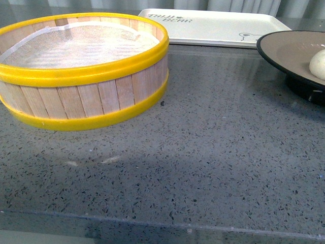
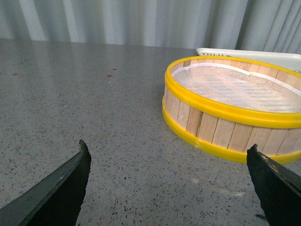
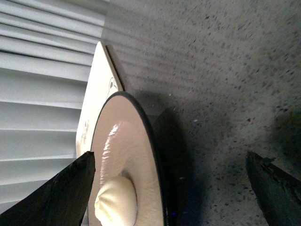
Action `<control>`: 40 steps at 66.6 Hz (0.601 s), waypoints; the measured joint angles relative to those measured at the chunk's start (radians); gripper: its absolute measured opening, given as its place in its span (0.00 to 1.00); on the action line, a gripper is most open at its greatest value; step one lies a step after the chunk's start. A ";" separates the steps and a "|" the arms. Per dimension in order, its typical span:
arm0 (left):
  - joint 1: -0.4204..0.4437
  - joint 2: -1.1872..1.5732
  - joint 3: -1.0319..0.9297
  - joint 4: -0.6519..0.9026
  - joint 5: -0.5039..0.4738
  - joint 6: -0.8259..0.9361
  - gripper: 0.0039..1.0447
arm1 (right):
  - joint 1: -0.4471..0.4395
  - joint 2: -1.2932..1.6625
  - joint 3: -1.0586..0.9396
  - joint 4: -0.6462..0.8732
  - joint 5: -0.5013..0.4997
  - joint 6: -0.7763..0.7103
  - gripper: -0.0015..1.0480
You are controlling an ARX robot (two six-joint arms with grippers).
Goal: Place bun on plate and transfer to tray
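Since the bun sits on the plate, the plate goes to the tray next.
The right gripper has jaws spread wide near the plate's rim; it should pinch the rim tight and lift it flat so the bun stays put. The left gripper is spread too, empty.

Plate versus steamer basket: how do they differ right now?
The plate is shallow, beige with a black rim; the steamer basket is tall-walled, wooden slats with yellow bands. The plate holds the bun; the steamer basket shows only a white mesh liner. The plate sits to the right, the steamer basket to the left. Both are round and stand on the grey counter.
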 joint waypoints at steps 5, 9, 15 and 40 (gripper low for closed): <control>0.000 0.000 0.000 0.000 0.000 0.000 0.94 | 0.034 0.000 -0.001 0.013 -0.007 0.039 0.91; 0.000 0.000 0.000 0.000 0.000 0.000 0.94 | 0.069 -0.003 -0.006 0.023 -0.010 0.076 0.91; 0.000 0.000 0.000 0.000 0.000 0.000 0.94 | 0.103 -0.009 -0.021 0.034 -0.013 0.110 0.91; 0.000 0.000 0.000 0.000 0.000 0.000 0.94 | 0.133 0.024 -0.039 0.067 -0.041 0.142 0.50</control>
